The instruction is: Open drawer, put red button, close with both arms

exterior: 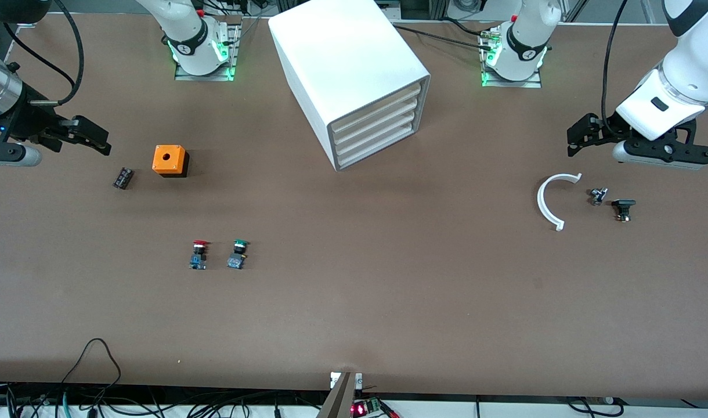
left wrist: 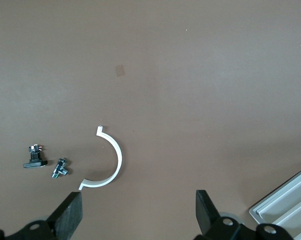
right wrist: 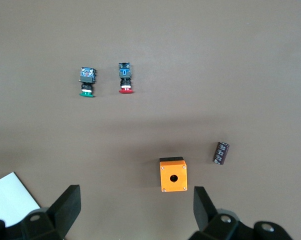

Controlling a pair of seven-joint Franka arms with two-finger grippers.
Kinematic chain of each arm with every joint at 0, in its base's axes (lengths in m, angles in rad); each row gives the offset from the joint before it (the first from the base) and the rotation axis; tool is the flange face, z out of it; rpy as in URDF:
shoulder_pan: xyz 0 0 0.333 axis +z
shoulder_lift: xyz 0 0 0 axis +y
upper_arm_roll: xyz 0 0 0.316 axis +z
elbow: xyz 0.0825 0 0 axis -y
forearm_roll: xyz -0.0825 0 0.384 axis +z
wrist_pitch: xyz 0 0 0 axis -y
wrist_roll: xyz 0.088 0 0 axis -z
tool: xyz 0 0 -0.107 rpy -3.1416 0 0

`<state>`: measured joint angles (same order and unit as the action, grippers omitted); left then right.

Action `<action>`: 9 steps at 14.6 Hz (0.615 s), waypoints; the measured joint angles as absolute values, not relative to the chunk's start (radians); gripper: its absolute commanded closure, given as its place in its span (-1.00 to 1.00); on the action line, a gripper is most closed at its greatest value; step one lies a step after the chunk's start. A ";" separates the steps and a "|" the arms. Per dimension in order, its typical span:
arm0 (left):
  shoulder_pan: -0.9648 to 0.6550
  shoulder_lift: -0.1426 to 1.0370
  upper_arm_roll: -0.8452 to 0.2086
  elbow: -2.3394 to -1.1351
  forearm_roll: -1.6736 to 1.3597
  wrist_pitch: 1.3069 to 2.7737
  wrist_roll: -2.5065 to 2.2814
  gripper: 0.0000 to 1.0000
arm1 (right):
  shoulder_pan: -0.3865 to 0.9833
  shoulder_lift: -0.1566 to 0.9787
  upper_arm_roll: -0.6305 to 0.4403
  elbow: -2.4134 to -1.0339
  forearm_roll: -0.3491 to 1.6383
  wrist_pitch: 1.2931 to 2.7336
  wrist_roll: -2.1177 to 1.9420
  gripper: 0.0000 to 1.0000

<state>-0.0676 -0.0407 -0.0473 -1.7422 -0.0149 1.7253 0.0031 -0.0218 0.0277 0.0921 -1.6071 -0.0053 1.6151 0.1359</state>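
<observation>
I have both arms waiting, one at each end of the surface. My left tool hangs in the air over bare surface at the left arm's end, its fingers spread wide apart with nothing between them. Just below it on the surface lies a white curved clip, and beside that a small metal fitting and a small black part, all apart from one another.

My right tool hangs over the right arm's end of the surface, its fingers also spread wide and empty. Near it on the surface sit the orange box with a hole and a small dark component, the two close but not touching.

The red button lies on the surface well apart from my right tool and nearer to the front camera than the orange box. The green button lies just beside it, not touching.

The white cabinet stands between the two tools, turned at an angle. I see all four drawer fronts flush in it; the drawer is shut. Neither tool touches the cabinet, and a corner of it shows in each wrist view.
</observation>
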 measured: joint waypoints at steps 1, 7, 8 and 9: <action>-0.068 -0.041 -0.049 -1.742 -0.015 1.725 0.003 -1.00 | -0.022 0.028 0.092 -1.607 -0.005 1.615 0.136 -1.00; -0.068 -0.041 -0.054 -1.742 -0.015 1.714 0.003 -1.00 | -0.021 0.045 0.093 -1.594 -0.005 1.621 0.131 -1.00; -0.068 -0.041 -0.054 -1.742 -0.015 1.713 0.003 -1.00 | -0.021 0.062 0.093 -1.587 -0.005 1.621 0.117 -1.00; -0.068 -0.041 -0.054 -1.742 -0.015 1.709 0.003 -1.00 | -0.021 0.084 0.093 -1.584 -0.005 1.626 0.098 -1.00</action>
